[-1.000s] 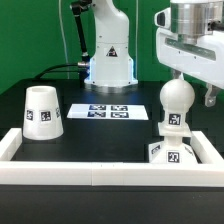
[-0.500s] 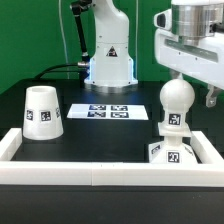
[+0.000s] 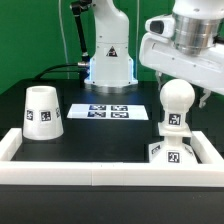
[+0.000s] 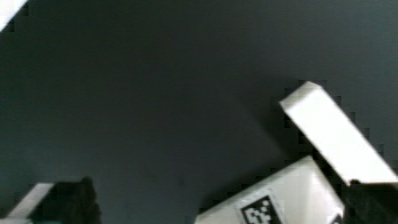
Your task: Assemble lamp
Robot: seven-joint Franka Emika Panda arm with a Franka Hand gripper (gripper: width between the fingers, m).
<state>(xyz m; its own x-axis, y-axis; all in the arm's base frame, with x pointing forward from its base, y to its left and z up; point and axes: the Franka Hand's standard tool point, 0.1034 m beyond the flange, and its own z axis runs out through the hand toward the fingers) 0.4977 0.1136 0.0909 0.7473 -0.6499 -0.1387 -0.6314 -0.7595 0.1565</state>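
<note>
The white ball-shaped bulb (image 3: 177, 98) stands upright on the small square tagged base (image 3: 172, 152) at the exterior view's right, inside the frame's corner. The conical shade (image 3: 40, 112) stands apart on the table at the exterior view's left, wide end down. My gripper (image 3: 190, 86) hangs tilted just above and behind the bulb, open and empty. One grey finger (image 3: 207, 97) shows on each side of the bulb. In the wrist view a tagged white part of the lamp (image 4: 267, 205) lies between my spread fingers (image 4: 63, 203).
The white rail frame (image 3: 100, 172) runs along the front and both sides of the black table; a piece of it shows in the wrist view (image 4: 347, 140). The marker board (image 3: 108, 110) lies flat at mid-table. The arm's pedestal (image 3: 108, 62) stands behind it.
My gripper's hand has tilted and shifted toward the exterior view's left above the bulb. The bulb, base and shade have not moved.
</note>
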